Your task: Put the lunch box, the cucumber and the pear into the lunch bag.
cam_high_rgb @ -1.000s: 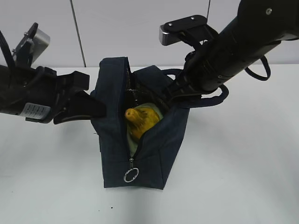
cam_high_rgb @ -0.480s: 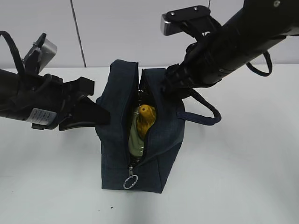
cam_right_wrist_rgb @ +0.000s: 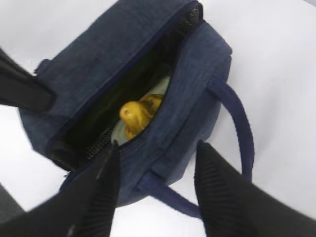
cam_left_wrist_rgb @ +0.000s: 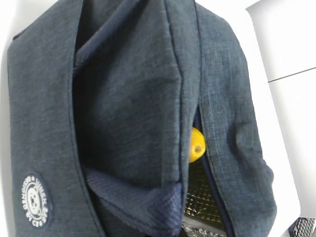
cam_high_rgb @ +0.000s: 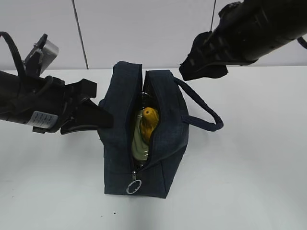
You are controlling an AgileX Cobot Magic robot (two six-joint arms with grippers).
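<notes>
The navy lunch bag [cam_high_rgb: 163, 143] stands mid-table with its top zipper open in a narrow slit. The yellow pear [cam_high_rgb: 149, 119] pokes up inside it, resting on the pale green lid of the lunch box [cam_high_rgb: 138, 142]. I cannot make out the cucumber. My left gripper [cam_high_rgb: 104, 118] is shut on the bag's left wall. In the left wrist view fabric [cam_left_wrist_rgb: 123, 98] fills the picture and the pear's tip [cam_left_wrist_rgb: 196, 145] peeks out. My right gripper [cam_high_rgb: 201, 67] hangs open above the bag's right side. In its own view the gripper [cam_right_wrist_rgb: 158, 145] holds nothing, with the pear [cam_right_wrist_rgb: 136, 116] below it.
The bag's rope-like loop handle [cam_high_rgb: 207, 113] sticks out from the right side above the white table [cam_high_rgb: 249, 182]. A metal ring zipper pull [cam_high_rgb: 134, 186] hangs at the bag's near end. A pale wall [cam_high_rgb: 144, 28] rises behind the table.
My right gripper opened, let go of the bag's right rim and rose up to the right. The bag's mouth narrowed and its handle dropped. The left gripper kept its hold.
</notes>
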